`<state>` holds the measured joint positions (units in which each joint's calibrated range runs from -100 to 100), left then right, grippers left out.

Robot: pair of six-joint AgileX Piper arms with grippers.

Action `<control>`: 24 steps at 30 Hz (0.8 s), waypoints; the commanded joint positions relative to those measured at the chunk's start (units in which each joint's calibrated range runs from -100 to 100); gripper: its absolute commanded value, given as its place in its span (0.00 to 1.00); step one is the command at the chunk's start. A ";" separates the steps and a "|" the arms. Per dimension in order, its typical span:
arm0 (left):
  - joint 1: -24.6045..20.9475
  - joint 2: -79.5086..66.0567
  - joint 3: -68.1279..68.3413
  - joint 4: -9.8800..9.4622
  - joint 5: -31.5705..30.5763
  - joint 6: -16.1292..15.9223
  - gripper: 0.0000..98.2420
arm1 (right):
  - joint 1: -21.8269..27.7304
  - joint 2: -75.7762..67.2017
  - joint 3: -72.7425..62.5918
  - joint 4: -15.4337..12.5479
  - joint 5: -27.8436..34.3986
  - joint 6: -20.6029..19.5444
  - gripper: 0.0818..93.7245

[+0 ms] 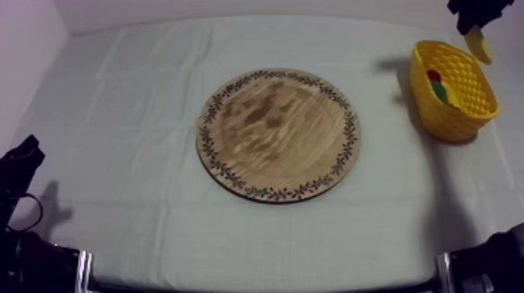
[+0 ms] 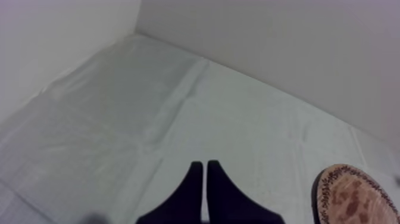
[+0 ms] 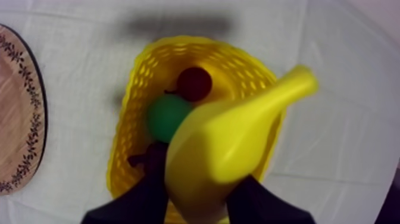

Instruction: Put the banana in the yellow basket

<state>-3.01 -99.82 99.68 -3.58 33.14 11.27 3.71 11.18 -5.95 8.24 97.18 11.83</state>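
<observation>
- While the right gripper grasps the yellow toy banana above the yellow lattice basket at upper right, centre it, lower, then release.
- Left gripper: clenched, empty.

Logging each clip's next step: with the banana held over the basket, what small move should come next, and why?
Probably lower the right gripper a little toward the yellow basket before letting go. It is shut on the banana, which hangs over the basket's opening, above a small red fruit and a green fruit already inside.
</observation>
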 commanded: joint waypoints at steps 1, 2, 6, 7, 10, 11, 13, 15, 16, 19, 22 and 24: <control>0.01 0.00 -0.01 -0.01 0.00 -0.01 0.00 | -0.05 0.33 1.59 -0.05 -0.49 -0.12 0.27; 0.01 0.00 -0.01 -0.01 0.00 -0.01 0.00 | -0.07 0.55 2.58 -0.16 -0.85 -0.21 0.27; 0.01 0.00 -0.01 -0.01 0.00 -0.01 0.00 | 0.02 2.02 6.94 -0.45 -2.96 -0.73 0.26; 0.01 0.00 -0.01 -0.01 0.00 -0.01 0.00 | 0.05 2.52 7.99 -0.53 -3.52 -0.86 0.26; 0.01 0.00 -0.01 -0.01 0.00 -0.01 0.00 | 0.19 4.20 10.86 -0.70 -5.31 -1.35 0.26; 0.01 0.00 -0.01 -0.01 0.00 -0.01 0.00 | 0.26 4.81 11.67 -0.76 -5.92 -1.51 0.26; 0.01 0.00 -0.01 -0.01 0.00 -0.01 0.00 | 0.55 6.04 13.14 -0.90 -7.12 -1.81 0.26; 0.01 0.00 -0.01 -0.01 0.00 -0.01 0.00 | 0.92 7.26 14.34 -1.02 -8.22 -2.05 0.26; 0.01 0.00 -0.01 -0.01 0.00 -0.01 0.00 | 1.12 7.84 14.81 -1.04 -8.78 -2.17 0.26; 0.01 0.00 -0.01 -0.01 0.00 -0.01 0.00 | 1.63 9.47 15.72 -1.15 -10.23 -2.40 0.26; 0.01 0.00 -0.01 -0.01 0.00 -0.01 0.00 | 1.97 10.64 16.25 -1.54 -11.06 -2.37 0.28; 0.01 0.00 -0.01 -0.01 0.00 -0.01 0.00 | 2.08 11.14 16.56 -1.82 -11.39 -2.26 0.35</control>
<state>-3.01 -99.82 99.68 -3.58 33.14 11.27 5.79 22.26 10.51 6.71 85.78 9.37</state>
